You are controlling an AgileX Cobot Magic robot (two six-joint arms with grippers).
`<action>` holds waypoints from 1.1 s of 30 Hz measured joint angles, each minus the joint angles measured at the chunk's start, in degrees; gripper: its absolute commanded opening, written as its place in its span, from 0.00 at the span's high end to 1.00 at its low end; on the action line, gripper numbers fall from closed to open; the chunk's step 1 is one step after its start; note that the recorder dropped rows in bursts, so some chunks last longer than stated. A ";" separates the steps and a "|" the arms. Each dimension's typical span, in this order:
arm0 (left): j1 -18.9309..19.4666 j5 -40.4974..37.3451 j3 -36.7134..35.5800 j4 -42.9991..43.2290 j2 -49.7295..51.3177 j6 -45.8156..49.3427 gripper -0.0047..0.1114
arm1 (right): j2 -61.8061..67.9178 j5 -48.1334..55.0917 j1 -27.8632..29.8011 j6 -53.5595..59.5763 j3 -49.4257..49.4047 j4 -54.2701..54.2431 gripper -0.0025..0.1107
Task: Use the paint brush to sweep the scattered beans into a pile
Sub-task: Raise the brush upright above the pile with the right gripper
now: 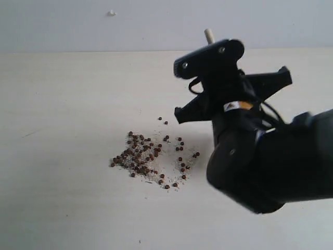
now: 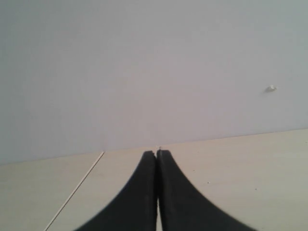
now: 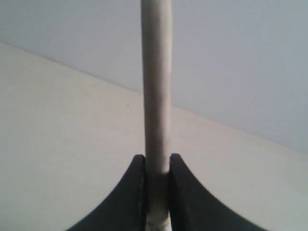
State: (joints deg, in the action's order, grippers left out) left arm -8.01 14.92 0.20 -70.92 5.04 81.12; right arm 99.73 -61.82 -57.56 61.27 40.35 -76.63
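The beans [image 1: 141, 156] lie in a loose reddish-brown patch mixed with white grains on the pale table, denser on its left; stragglers [image 1: 182, 156] sit to its right and two [image 1: 163, 121] behind it. My right gripper [image 1: 209, 52] [image 3: 157, 161] hangs above and right of them, shut on the paint brush's pale handle [image 3: 157, 86]. The handle's end [image 1: 209, 35] pokes up past the fingers. Ferrule and bristles are hidden behind the black arm. My left gripper [image 2: 157, 154] is shut on nothing and does not show in the exterior view.
The bulky right arm [image 1: 276, 166] fills the lower right of the exterior view. A small white speck [image 1: 112, 13] [image 2: 271, 88] sticks to the grey back wall. A thin seam [image 2: 77, 185] crosses the table near the left gripper.
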 measured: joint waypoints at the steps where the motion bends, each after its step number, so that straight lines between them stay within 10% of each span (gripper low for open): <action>1: 0.00 0.00 0.00 0.00 0.00 0.00 0.96 | 3.87 -2.58 -1.89 -3.73 0.00 -0.46 0.98; 10: 0.00 0.00 0.00 0.00 0.00 0.00 0.96 | 16.00 -3.53 -11.11 -4.48 10.52 -6.94 0.98; 33: 0.00 0.00 0.00 0.00 0.00 0.00 0.96 | 22.03 0.04 -11.67 -3.56 28.76 -11.38 0.98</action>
State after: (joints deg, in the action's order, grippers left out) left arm -8.01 14.92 0.20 -70.92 5.04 81.12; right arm 121.75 -61.78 -69.23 57.71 69.11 -88.01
